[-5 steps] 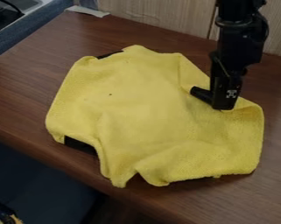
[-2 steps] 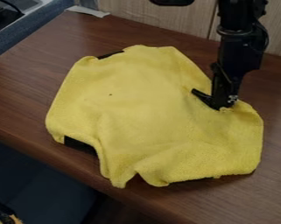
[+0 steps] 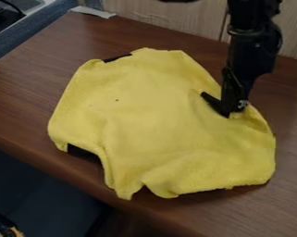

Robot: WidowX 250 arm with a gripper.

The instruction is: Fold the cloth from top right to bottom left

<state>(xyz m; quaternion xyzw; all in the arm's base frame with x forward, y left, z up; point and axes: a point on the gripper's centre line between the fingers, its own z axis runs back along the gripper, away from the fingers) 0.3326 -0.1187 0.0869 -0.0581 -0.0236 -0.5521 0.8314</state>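
Observation:
My gripper [image 3: 232, 113] is low at the upper right edge of the yellow cloth [image 3: 153, 111], its fingers shut on the cloth. A small bunch of fabric rises at the fingertips, and the edge to their right slopes down in a crease. The cloth lies spread and uneven, with a wavy lower edge and a rounded right side. Its underside beneath the gripper is hidden.
The brown wooden table [image 3: 39, 78] surrounds the cloth. Dark patches show under the cloth's top left, lower left and bottom edges. A wood-panel wall [image 3: 169, 18] stands behind, and a pale strip [image 3: 92, 11] lies at the back left.
The gripper has turned and shifted slightly left. The cloth's upper edge has straightened, and its right edge near the gripper is drawn inward and raised into a crease.

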